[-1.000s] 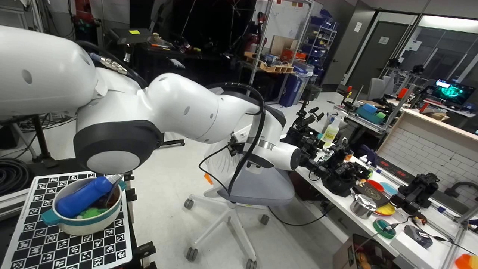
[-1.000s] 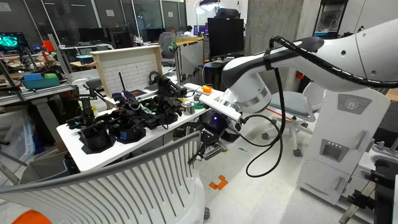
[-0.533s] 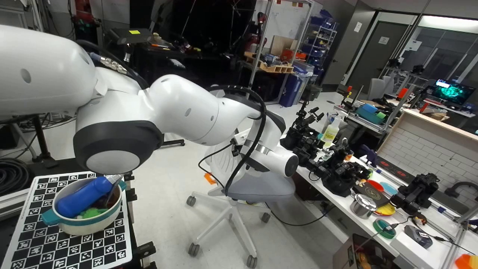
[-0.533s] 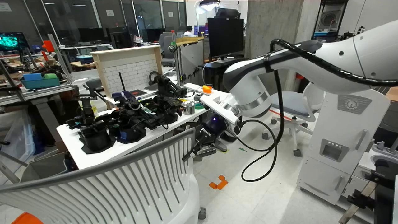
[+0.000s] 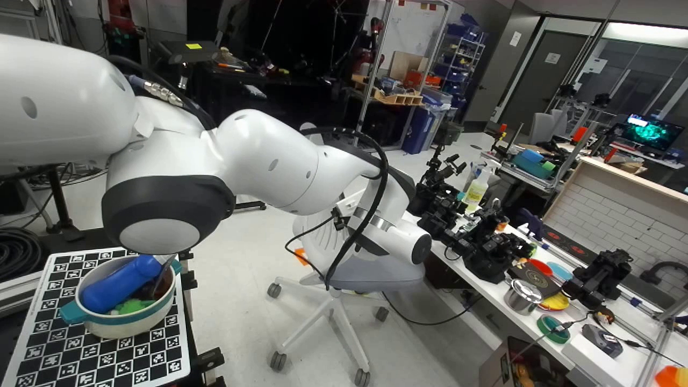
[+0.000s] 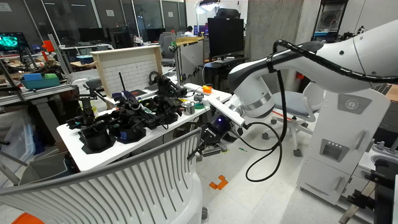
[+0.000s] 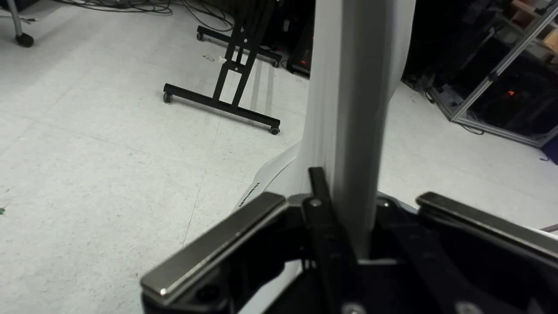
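A swivel chair with a ribbed white backrest (image 6: 146, 183) and a grey seat (image 5: 376, 277) stands on the floor in both exterior views. In the wrist view the grey edge of the backrest (image 7: 359, 109) rises between the fingers of my gripper (image 7: 351, 192). Both sides of that edge are pinched; the right fingertip is mostly hidden behind it. In an exterior view the black gripper (image 6: 195, 151) sits at the backrest's near upright end, angled down. Elsewhere the arm itself covers the gripper.
A white table (image 6: 93, 161) carrying several black robot arms stands close beside the chair. Orange pieces (image 6: 219, 183) lie on the floor. A white play kitchen unit (image 6: 335, 149) is at the right. A pot (image 5: 129, 325) holding a blue bottle rests on a checkered board.
The gripper and the chair moved together: left in an exterior view half a second ago, then back right. The chair's base shifted slightly with it. The grip stayed on the backrest.
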{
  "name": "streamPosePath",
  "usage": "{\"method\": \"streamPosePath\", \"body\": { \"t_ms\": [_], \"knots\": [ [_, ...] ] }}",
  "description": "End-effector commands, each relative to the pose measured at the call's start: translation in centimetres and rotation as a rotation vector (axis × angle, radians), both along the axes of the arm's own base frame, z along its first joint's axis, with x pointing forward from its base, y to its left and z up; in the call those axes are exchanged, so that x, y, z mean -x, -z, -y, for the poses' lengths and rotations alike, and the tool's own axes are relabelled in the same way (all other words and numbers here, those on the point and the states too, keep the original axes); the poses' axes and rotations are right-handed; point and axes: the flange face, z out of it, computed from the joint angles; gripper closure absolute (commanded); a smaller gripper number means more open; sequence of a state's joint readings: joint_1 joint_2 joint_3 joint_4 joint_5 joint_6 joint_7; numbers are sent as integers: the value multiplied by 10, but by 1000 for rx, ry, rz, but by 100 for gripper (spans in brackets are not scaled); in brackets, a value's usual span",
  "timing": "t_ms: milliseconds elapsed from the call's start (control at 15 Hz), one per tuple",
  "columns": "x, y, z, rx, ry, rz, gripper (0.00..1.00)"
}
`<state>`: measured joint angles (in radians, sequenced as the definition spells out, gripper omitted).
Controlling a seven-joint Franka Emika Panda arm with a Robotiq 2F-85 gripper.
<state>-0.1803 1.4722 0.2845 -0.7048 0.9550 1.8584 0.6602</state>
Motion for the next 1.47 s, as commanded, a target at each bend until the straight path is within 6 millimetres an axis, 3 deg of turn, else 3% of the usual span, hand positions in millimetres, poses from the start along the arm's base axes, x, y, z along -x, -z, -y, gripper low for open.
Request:
{"method": "streamPosePath", "body": {
  "t_ms": [0, 533, 800, 1400],
  "knots": [
    [30, 44, 42, 48, 2, -35, 96],
    [83, 41, 84, 75, -5, -69, 96],
    [113, 37, 94, 121, 15, -84, 96],
    [196, 40, 51, 174, 102, -105, 96]
  ]
}}
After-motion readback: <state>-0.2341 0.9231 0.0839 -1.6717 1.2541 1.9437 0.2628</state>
